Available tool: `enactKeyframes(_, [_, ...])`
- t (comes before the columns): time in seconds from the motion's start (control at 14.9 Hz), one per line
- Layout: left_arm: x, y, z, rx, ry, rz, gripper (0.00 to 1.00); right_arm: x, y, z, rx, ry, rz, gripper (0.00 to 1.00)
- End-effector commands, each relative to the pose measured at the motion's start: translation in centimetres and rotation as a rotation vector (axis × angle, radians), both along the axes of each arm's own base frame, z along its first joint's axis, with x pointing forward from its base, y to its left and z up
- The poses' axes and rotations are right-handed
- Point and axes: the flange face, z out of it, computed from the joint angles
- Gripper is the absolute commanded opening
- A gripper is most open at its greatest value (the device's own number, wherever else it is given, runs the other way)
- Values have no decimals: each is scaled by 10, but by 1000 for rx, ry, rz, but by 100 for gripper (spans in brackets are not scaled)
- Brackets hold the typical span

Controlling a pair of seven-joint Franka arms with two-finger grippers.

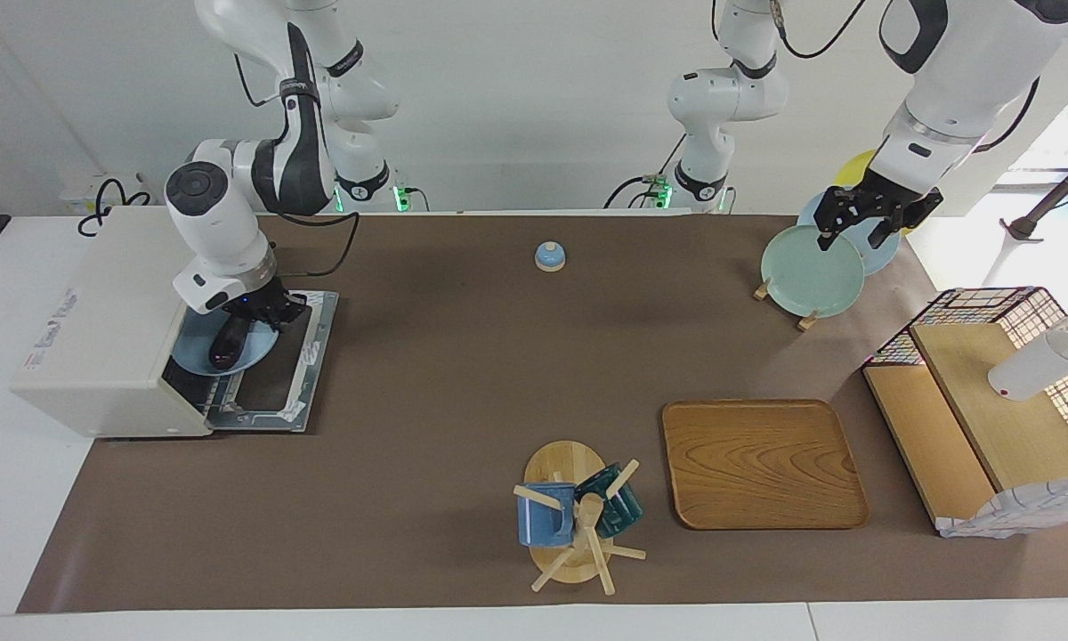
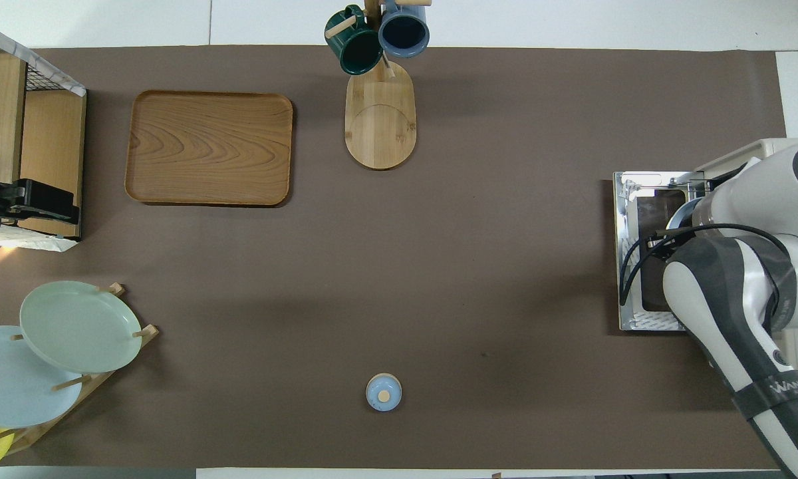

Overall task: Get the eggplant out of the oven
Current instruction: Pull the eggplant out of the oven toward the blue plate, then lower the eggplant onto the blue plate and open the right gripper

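The off-white oven (image 1: 98, 338) stands at the right arm's end of the table, its door (image 1: 294, 356) folded down flat. A light blue plate (image 1: 194, 349) sits at the oven's mouth. My right gripper (image 1: 245, 322) is just over this plate and is shut by the upper end of the dark eggplant (image 1: 222, 349), which lies on the plate. In the overhead view the right arm (image 2: 738, 286) hides the eggplant and most of the plate; the oven (image 2: 771, 156) and its door (image 2: 628, 266) show. My left gripper (image 1: 854, 239) waits, open and empty, high up beside the plate rack.
A rack with green, blue and yellow plates (image 1: 810, 271) stands at the left arm's end. A wire shelf basket (image 1: 988, 401) and a wooden tray (image 1: 763, 463) lie farther out. A mug tree (image 1: 574, 516) and a small blue bell (image 1: 549, 256) stand mid-table.
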Motion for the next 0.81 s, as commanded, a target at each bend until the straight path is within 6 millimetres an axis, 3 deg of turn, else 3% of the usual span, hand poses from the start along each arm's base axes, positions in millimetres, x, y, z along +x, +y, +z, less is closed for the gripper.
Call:
enactKeyframes(0.0, [-4, 3, -1, 10, -13, -6, 100, 23, 105, 37, -32, -10, 4, 0])
enactKeyframes(0.2, [-4, 3, 0, 10, -18, -6, 100, 12, 215, 54, -35, -82, -63, 0])
enactKeyframes(0.4, [-3, 3, 0, 10, -17, -6, 100, 10, 295, 53, -21, -127, -102, 0])
enactKeyframes(0.54, [-3, 3, 0, 10, -17, -6, 100, 14, 353, 30, -36, -130, -144, 0])
enactKeyframes(0.67, [-3, 3, 0, 8, -18, -6, 100, 10, 414, -9, -61, -123, -176, 0])
enactKeyframes(0.74, [-3, 3, 0, 8, -18, -6, 100, 15, 434, -18, -45, -139, -199, 0])
